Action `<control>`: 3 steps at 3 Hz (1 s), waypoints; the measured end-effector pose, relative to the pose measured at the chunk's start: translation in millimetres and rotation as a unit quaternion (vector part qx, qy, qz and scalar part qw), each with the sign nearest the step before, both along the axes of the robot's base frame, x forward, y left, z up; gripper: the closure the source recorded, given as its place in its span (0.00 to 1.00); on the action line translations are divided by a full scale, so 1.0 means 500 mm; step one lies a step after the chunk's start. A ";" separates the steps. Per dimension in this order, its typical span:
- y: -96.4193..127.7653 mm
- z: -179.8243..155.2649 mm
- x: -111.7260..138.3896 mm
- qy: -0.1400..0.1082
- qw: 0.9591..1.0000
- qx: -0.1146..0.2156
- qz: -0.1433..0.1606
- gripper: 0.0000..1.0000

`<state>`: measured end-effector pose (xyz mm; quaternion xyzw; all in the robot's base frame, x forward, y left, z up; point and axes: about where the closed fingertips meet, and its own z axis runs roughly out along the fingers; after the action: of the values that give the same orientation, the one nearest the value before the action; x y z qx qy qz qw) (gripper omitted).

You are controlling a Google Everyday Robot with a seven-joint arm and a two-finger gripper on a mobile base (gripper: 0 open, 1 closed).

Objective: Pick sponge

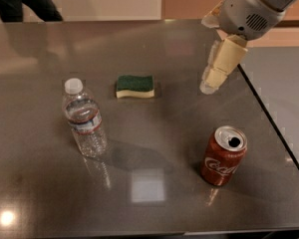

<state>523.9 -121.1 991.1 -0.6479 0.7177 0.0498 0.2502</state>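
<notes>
The sponge (135,86) lies flat on the dark table (154,133), towards the back middle, dark green scrub side up over pale yellow foam. My gripper (212,83) hangs from the arm at the upper right, pointing down over the table. It is to the right of the sponge, well apart from it, and holds nothing that I can see.
A clear water bottle (83,119) with a white cap stands left of centre, in front of the sponge. An open red cola can (223,156) stands at the front right, below the gripper. The table's right edge (269,111) runs diagonally; a person stands at the far left back.
</notes>
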 end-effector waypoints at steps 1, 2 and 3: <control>0.086 -0.033 0.038 0.005 1.000 0.016 0.026 0.00; 0.156 -0.085 0.081 0.017 0.999 0.016 0.037 0.00; 0.215 -0.138 0.125 0.032 0.999 0.002 0.044 0.00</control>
<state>586.4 -13.6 921.9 -0.6763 0.6960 0.0830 0.2266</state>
